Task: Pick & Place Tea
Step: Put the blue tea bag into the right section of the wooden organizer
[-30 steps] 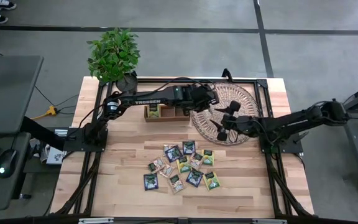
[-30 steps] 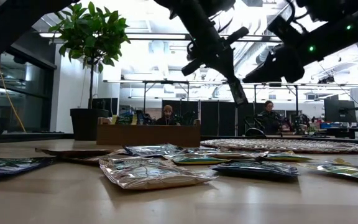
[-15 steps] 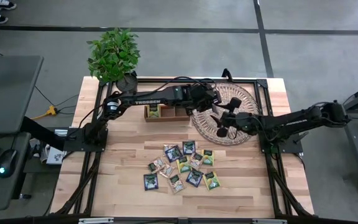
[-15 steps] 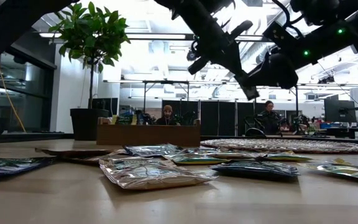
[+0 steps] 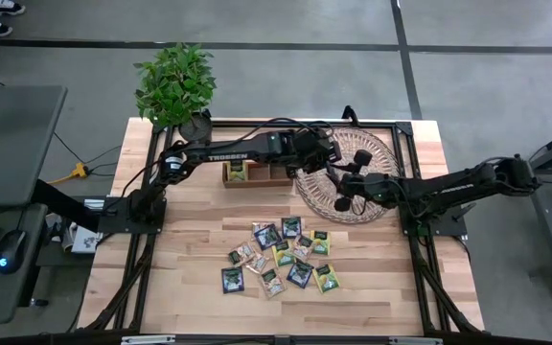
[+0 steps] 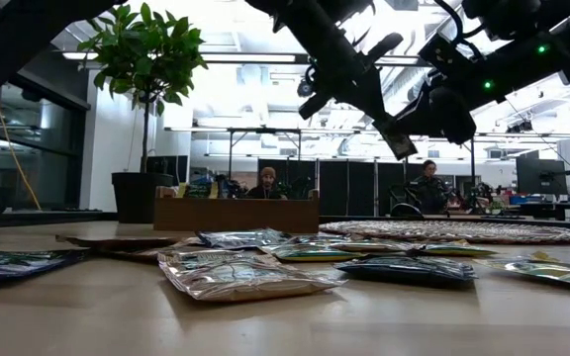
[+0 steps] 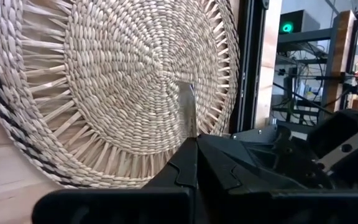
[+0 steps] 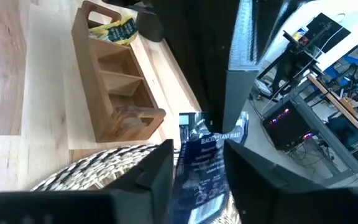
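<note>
Nearest the front edge of the wooden surface (image 5: 190, 307), a cluster of tea sachets (image 5: 281, 254) lies flat and loosely overlapping: dark navy, yellow-green and beige packets, some touching. In the low view the closest one is a silvery packet (image 6: 240, 277).

Beyond the cluster, both grippers meet above the round wicker tray (image 5: 377, 153), clear of its weave. The left gripper (image 5: 326, 165) reaches in from the left, its jaws pressed fully together on the edge of a thin sachet (image 7: 187, 112), which stands edge-on over the tray in the left wrist view. The right gripper (image 5: 346, 187) faces it from the right, its jaws partly closed around a dark navy sachet (image 8: 202, 163) that sits between the two fingers (image 8: 151, 174). Whether the right jaws already bear on the packet cannot be told.

Just beside the tray, to its left, stands the narrow wooden three-compartment box (image 5: 257, 172). One end compartment holds a yellow-green sachet (image 8: 118, 28); the middle compartment shows bare wood.

At the far left corner stands a potted plant (image 5: 175, 86). Beyond the surface, a person (image 6: 266, 183) sits in the room.
</note>
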